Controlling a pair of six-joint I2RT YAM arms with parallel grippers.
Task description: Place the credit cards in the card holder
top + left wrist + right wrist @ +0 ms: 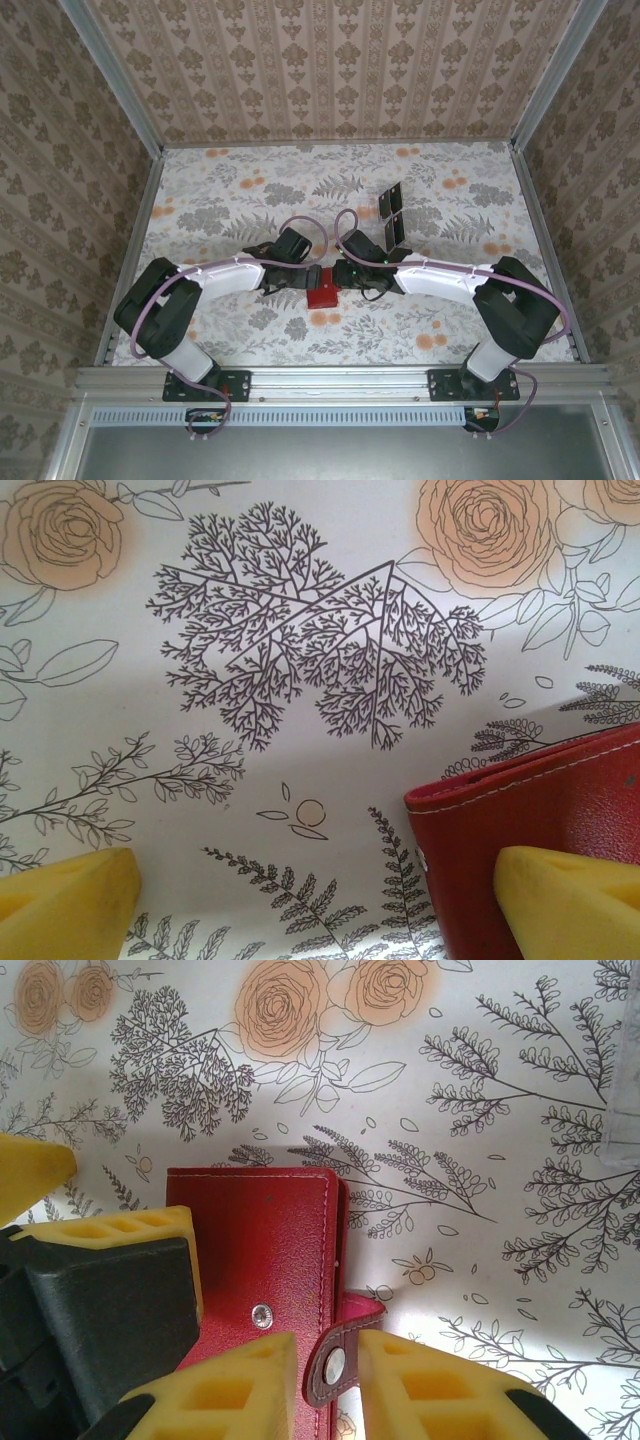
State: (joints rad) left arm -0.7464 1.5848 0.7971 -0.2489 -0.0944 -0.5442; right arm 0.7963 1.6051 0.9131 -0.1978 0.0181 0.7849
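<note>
While flat on the table (480,1110), red grained card holder (265,1250), snap tab (335,1360) loose

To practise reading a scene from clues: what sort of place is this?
Probably a robotics lab test cell, not a home: a left arm and right arm bolted to an aluminium rail, a floral tablecloth as work surface, and wallpapered panels held in metal framing.

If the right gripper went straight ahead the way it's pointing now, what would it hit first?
Probably the snap tab of the card holder, which sits between the jaws of the right gripper. Beyond it there looks to be bare tablecloth, though depth is unclear.
</note>
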